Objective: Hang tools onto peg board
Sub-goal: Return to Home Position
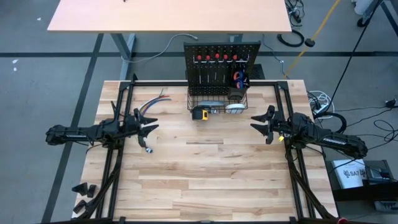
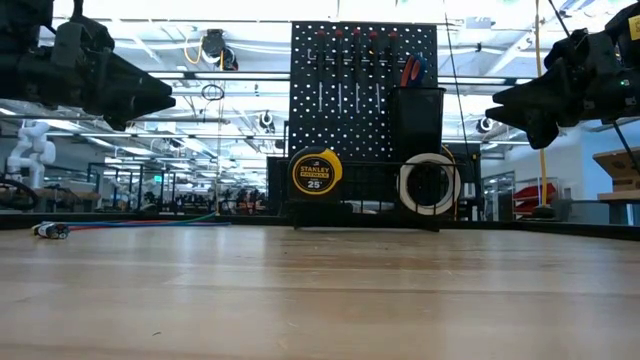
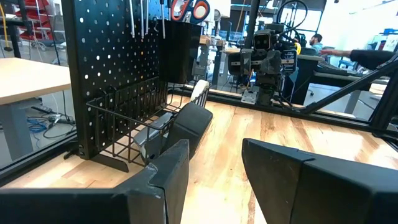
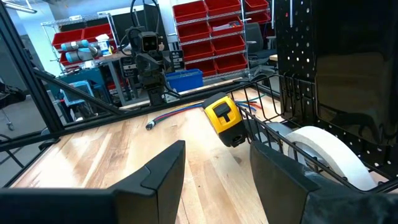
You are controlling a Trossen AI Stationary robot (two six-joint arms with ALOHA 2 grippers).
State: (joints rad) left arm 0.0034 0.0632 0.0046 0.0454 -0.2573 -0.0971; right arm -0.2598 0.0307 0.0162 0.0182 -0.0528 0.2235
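Snagging is the hazard we foresee: left gripper, spread and empty like right gripper, hovers near the loose wires.

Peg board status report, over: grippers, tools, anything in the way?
Left gripper and right gripper open, empty, raised. Screwdrivers hanging on peg board, tape measure at its basket. Wire bundle clear, near left gripper.
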